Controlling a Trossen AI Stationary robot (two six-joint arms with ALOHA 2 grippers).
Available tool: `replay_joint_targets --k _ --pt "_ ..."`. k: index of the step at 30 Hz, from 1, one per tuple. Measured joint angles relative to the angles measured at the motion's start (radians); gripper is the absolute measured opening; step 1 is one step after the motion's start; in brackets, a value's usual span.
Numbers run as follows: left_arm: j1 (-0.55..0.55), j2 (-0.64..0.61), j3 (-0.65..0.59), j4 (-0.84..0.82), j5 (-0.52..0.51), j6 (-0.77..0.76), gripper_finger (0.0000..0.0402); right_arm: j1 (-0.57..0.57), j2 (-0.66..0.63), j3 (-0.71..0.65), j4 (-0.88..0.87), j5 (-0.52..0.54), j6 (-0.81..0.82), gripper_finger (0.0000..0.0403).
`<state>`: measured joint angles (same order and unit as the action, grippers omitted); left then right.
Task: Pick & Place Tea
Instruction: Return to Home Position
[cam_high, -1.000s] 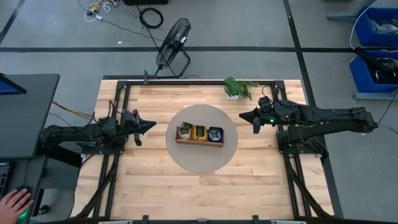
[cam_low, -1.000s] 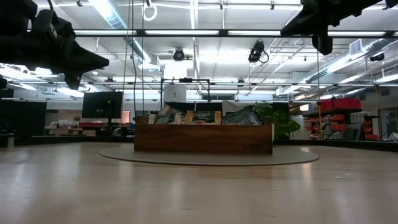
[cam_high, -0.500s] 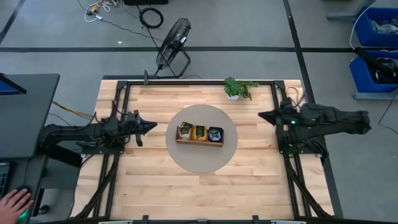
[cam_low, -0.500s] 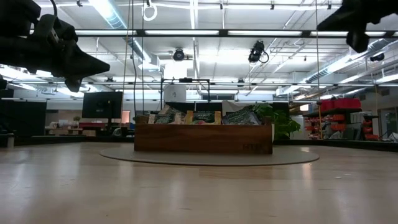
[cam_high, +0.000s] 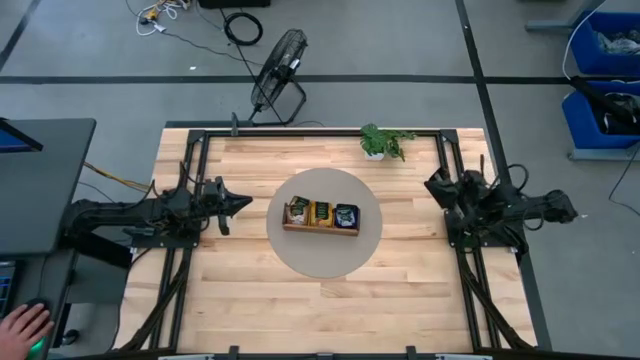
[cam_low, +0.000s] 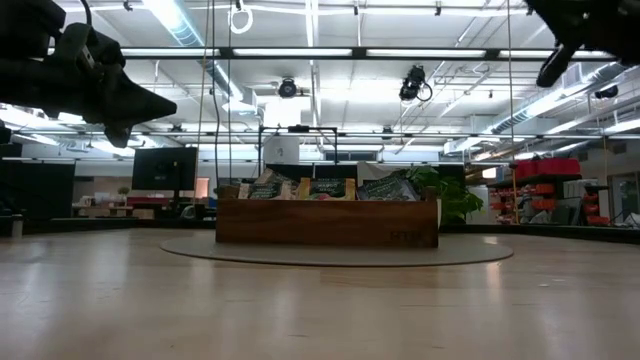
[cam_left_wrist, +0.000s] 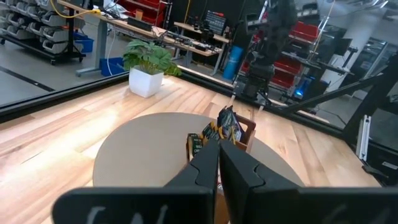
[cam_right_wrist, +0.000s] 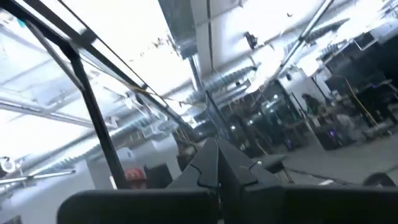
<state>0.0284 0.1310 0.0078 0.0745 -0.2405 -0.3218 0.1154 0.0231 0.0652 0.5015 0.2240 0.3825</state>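
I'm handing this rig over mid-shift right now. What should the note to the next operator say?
Left gripper: shut, empty, above the table's left side, pointing toward the tray.
Right gripper: shut, empty, arm folded at the table's right edge, its camera facing the ceiling.
Tea packets: in all three compartments of the wooden tray, which sits on the round mat.
Done: every packet in view is in the tray.
Left: probably only parking both arms; confirm that they are home.
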Motion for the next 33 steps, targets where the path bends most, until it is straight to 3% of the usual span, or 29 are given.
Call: replay_joint_targets --k 8,17,25,33 --pt "0.0 0.0 0.0 0.001 0.0 0.0 0.0018 -0.001 -0.023 -0.047 0.007 -0.058 -0.05 0.0" --pt "0.0 0.0 0.0 0.002 0.0 0.0 0.0018 -0.035 -0.023 -0.05 -0.422 0.009 -0.079 0.0" --pt "0.0 0.0 0.0 0.003 0.0 0.0 0.0018 -0.098 -0.018 -0.047 -0.497 -0.208 -0.178 0.0" --pt "0.0 0.0 0.0 0.004 0.0 0.0 0.0018 -0.115 -0.018 -0.047 -0.498 -0.225 -0.249 0.0001"
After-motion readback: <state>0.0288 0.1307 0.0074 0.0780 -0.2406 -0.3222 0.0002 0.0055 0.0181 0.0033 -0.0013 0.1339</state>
